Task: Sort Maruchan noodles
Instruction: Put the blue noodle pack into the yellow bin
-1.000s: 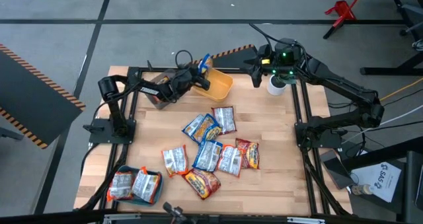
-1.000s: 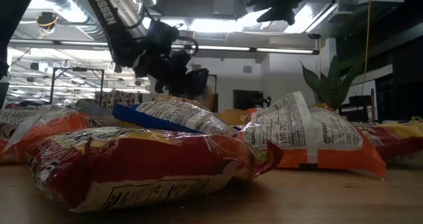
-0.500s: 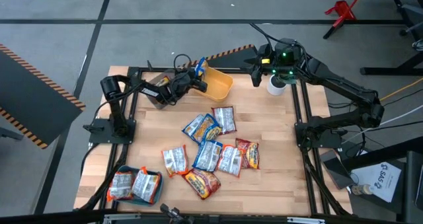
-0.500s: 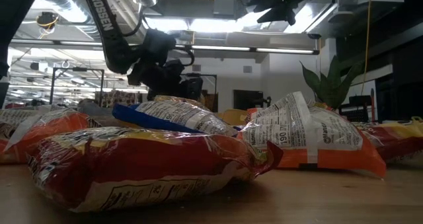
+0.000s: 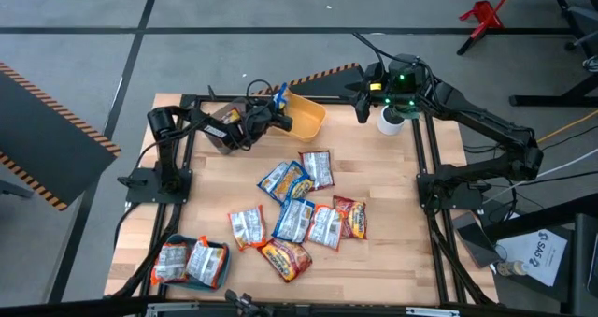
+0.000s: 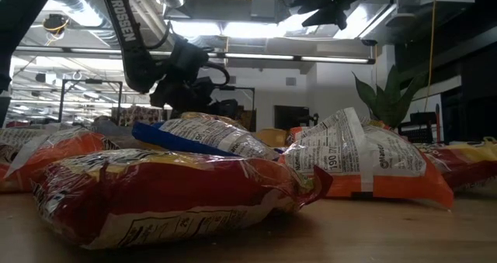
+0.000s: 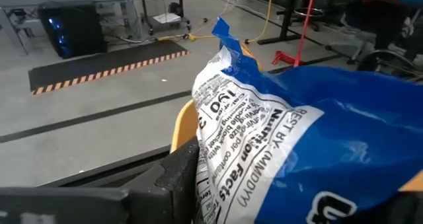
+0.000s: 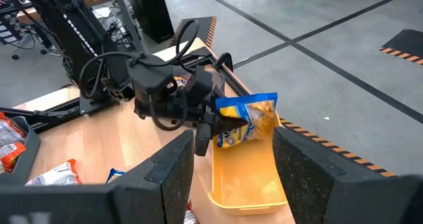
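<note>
My left gripper [image 5: 273, 112] is at the far left of the table, shut on a blue-and-yellow noodle packet [image 5: 279, 96] that it holds at the yellow bin [image 5: 310, 122]. The right wrist view shows this packet [image 8: 248, 116] down at the bin [image 8: 248, 184]. More noodle packets [image 5: 299, 209], orange-red, blue-yellow and silver-white, lie flat in a loose pile at the table's middle. My right gripper [image 8: 232, 145] hangs raised at the far right, open with nothing between its fingers. My left gripper pinches one end of the blue-and-yellow packet [image 7: 218, 164] between its two fingers. The fingers [image 8: 210, 128] come nearly level from the table's left side. The rest of the packet [image 8: 261, 112] sticks out beyond them, down at the yellow bin's left end.
A grey bin [image 5: 221, 132] stands under my left arm at the far left. A teal bin [image 5: 218, 266] at the near left corner holds two silver-white packets. A white cup [image 5: 390, 121] stands at the far right below my right gripper. Bare wood lies right of the pile.
My left gripper has sunk toward the yellow bin with the packet still between its fingers, and has drawn slightly toward the table's left. The packet has come down with it and is now against the bin.
</note>
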Tool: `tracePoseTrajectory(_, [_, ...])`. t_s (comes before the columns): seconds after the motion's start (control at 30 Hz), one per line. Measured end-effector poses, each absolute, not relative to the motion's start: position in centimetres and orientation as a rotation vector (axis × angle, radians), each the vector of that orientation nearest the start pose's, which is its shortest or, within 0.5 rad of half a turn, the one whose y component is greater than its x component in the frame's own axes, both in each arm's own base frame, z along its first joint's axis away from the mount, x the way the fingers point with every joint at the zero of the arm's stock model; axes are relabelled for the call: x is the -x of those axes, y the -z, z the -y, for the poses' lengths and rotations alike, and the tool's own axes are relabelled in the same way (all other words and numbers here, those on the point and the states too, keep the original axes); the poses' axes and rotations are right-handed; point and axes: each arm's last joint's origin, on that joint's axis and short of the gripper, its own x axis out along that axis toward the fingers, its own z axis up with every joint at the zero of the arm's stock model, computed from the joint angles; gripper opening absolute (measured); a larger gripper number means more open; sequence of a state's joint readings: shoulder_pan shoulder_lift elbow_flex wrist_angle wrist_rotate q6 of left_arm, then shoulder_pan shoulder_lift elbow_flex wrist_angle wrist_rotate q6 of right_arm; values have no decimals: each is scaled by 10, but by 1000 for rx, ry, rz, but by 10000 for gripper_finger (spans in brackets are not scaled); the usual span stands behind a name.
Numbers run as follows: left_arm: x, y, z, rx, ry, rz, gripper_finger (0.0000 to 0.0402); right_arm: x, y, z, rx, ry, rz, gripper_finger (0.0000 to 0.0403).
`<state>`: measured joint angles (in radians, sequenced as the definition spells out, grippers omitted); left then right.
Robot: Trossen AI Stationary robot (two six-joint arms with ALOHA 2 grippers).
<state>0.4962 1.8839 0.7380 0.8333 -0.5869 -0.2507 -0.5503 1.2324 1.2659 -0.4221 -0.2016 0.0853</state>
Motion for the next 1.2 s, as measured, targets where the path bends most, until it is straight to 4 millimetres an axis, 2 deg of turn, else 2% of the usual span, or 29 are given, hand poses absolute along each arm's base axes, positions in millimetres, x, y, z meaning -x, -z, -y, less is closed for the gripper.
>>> tracePoseTrajectory(0.6, [-295,-129,-178,147,-1081,-236,220,-227,-381,132,-235,323,-384,191])
tracePoseTrajectory(1.07, [-288,-148,-175,120,-1082,-289,278,-227,-381,131,-240,296,-388,191])
tracePoseTrajectory(1.2, [-286,-164,-172,94,-1072,-273,290,-227,-379,130,-252,275,-407,191])
